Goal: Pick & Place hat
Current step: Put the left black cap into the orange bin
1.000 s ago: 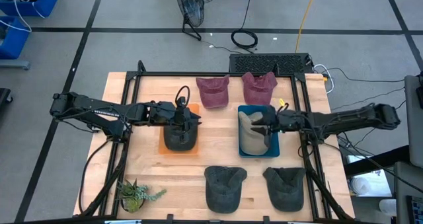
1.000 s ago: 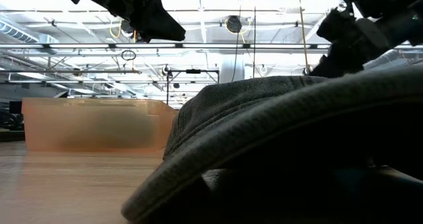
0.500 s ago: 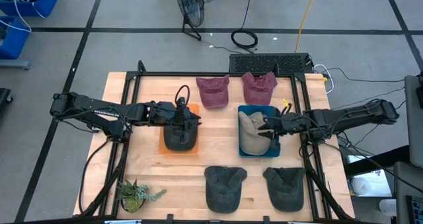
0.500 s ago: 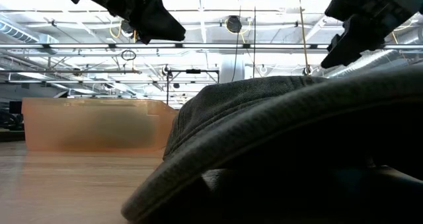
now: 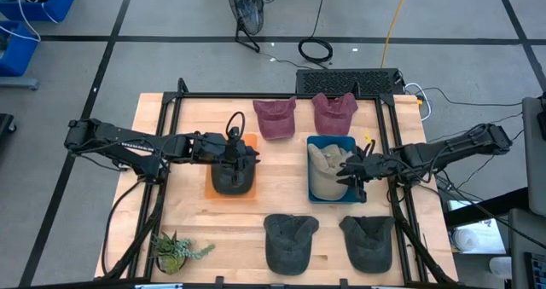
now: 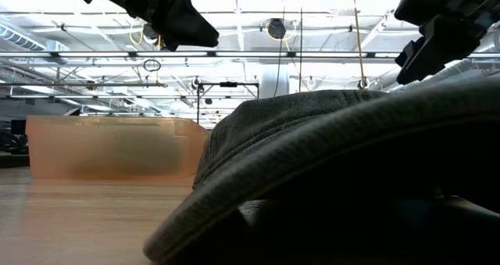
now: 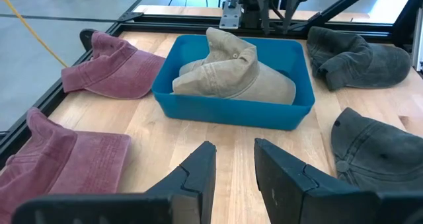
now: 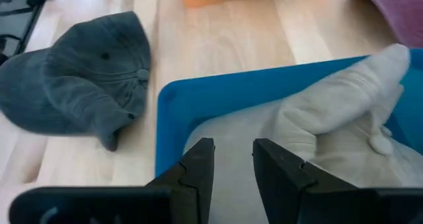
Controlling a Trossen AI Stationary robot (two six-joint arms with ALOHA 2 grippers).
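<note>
A pale wooden worktable (image 5: 281, 182) framed in black rails stands on a grey workshop floor, strewn with caps: two maroon cloth caps (image 5: 274, 118) along the far edge, two dark grey caps (image 5: 289, 241) along the near one. At centre, a rectangular blue plastic bin (image 7: 231, 112) holds a beige cotton cap (image 7: 234, 69), lying inside with its crown up; beside it a translucent orange tray (image 5: 249, 141) carries a dark grey cap (image 5: 233, 178). The right gripper (image 8: 230, 159) hangs just over the blue bin's edge, jaws parted and empty above the beige cap. The left gripper (image 7: 232, 164) hovers over the orange tray, likewise parted a little and holding nothing. Both placements look finished, and the hazards lie in any further move: a low finger of the right gripper could snag the beige cap's soft fabric and drag it out, or clip the bin's wall and shove it across the table; the left could likewise catch the cap below it.
</note>
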